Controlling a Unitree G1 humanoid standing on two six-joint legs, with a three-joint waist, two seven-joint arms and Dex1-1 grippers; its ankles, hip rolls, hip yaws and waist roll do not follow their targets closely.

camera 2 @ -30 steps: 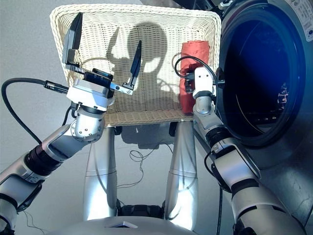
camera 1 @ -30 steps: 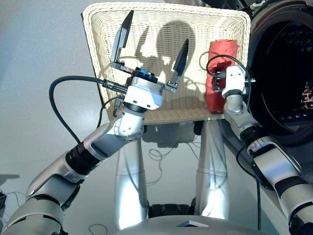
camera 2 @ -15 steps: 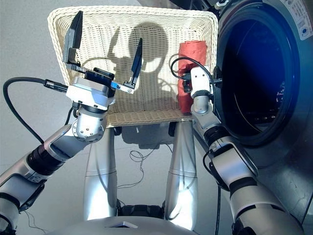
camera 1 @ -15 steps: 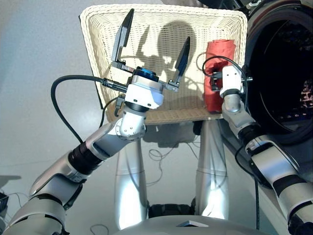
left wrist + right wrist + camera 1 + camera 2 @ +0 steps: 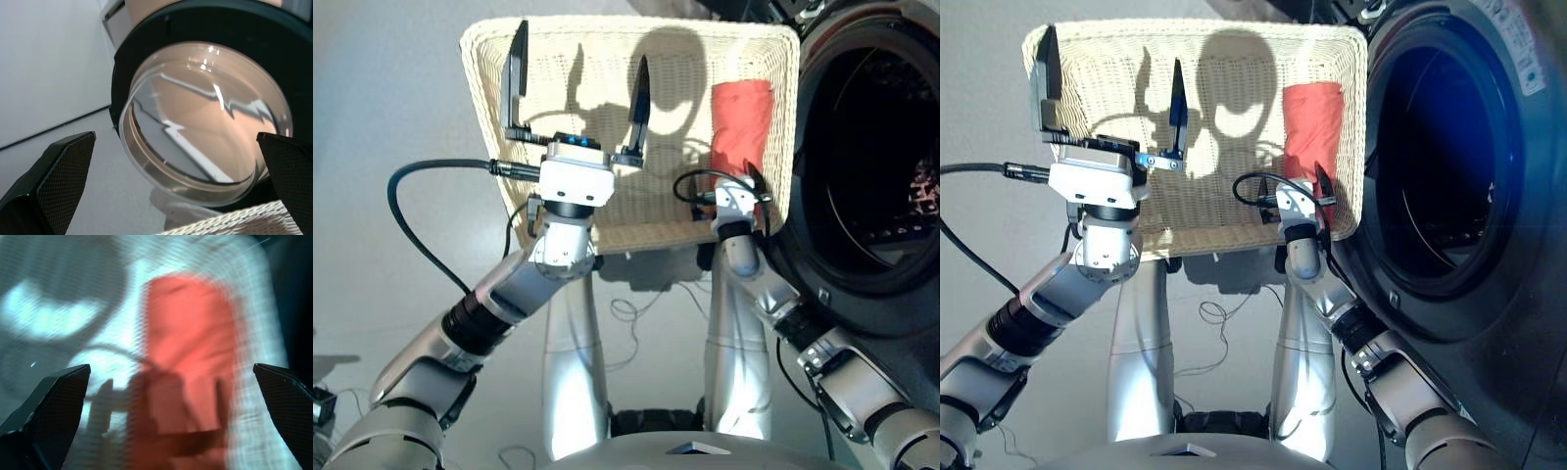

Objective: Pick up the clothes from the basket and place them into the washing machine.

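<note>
Above the basket, the left gripper hovers with its fingers spread wide. The red-orange garment lies at the basket's right end, beside the washing machine. The right gripper, jaws apart and empty, is at the garment's near end.

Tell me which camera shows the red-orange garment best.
The left eye view: most of the red-orange garment lies in plain view in the basket, beside the washing machine. The right eye view shows the same; the right wrist view shows it blurred; the left wrist view misses it.
</note>
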